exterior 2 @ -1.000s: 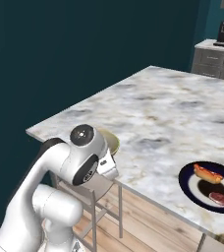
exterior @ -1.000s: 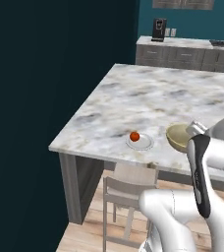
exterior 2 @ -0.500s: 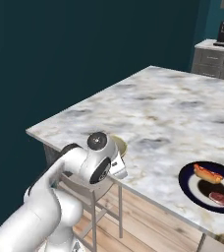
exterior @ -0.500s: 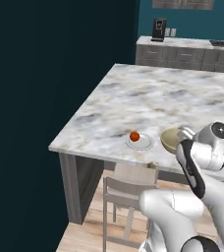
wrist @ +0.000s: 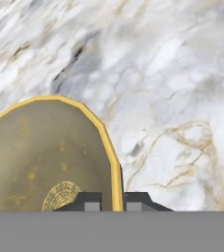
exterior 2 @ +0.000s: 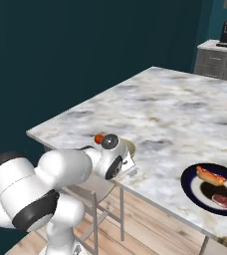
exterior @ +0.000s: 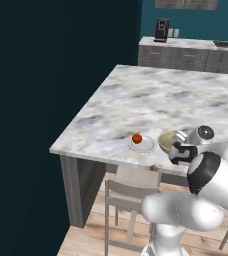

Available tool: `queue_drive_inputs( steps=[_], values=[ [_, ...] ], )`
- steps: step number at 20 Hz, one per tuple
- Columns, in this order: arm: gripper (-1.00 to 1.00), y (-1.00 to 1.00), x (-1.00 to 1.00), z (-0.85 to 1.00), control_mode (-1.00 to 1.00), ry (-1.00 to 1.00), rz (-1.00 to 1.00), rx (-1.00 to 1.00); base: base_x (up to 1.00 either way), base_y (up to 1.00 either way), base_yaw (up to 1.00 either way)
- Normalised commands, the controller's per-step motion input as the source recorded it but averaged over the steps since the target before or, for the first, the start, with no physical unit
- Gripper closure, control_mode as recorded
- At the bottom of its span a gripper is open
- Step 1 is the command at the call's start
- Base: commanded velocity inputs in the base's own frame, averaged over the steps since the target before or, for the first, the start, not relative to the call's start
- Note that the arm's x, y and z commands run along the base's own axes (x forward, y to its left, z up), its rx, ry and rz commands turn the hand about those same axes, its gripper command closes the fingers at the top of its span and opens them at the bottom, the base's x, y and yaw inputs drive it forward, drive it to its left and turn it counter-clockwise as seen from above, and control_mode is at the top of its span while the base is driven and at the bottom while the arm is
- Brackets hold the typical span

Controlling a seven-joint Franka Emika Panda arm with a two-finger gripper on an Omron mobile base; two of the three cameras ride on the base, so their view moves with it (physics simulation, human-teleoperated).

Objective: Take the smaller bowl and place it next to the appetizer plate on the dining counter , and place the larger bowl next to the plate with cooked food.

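In the hand view, the gripper (wrist: 113,199) sat at the bottom centre of the frame with its two dark finger tips drawn together on the rim of the smaller bowl (wrist: 45,157), one tip inside the rim and one outside. The bowl occupied the lower left of that frame, its olive-gold inside facing the camera. The marbled top of the dining counter (wrist: 173,88) filled the upper and right portions behind it.

In the left base view, the smaller bowl (exterior: 167,139) appeared right of centre, near the counter's front edge, partly covered by the arm's wrist. The appetizer plate (exterior: 142,145) lay just beside it to the left, carrying a small red ball (exterior: 136,138). Whether the bowl rested on the dining counter (exterior: 151,100) or hung just above it could not be determined. A light stool (exterior: 126,192) stood below the counter edge at lower centre. A dark coffee machine (exterior: 161,30) stood on the far grey cabinets (exterior: 186,57) at the upper right.

In the right base view, the gripper (exterior 2: 129,160) was at centre frame, over the near edge of the dining counter (exterior 2: 185,109). The smaller bowl (exterior 2: 129,147) showed as a tan sliver behind the wrist. The plate with cooked food (exterior 2: 214,188) lay at the lower right of the frame, well apart from the bowl.
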Motion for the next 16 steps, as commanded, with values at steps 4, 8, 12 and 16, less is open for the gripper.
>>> queue_drive_inputs(
  steps=[4,8,12,16],
  values=[
    [1.0,0.0,0.45,-0.21,-1.0,0.0,0.0,0.02,0.0,0.0,0.0],
    [1.0,-0.03,0.52,-0.05,-1.0,0.0,0.0,0.06,0.0,0.0,0.0],
    [1.0,-0.14,0.39,-0.09,-1.0,0.0,0.0,0.08,0.0,0.0,0.0],
    [1.0,-0.34,0.0,-0.36,-1.0,0.0,0.0,0.04,0.0,0.0,0.0]
  ],
)
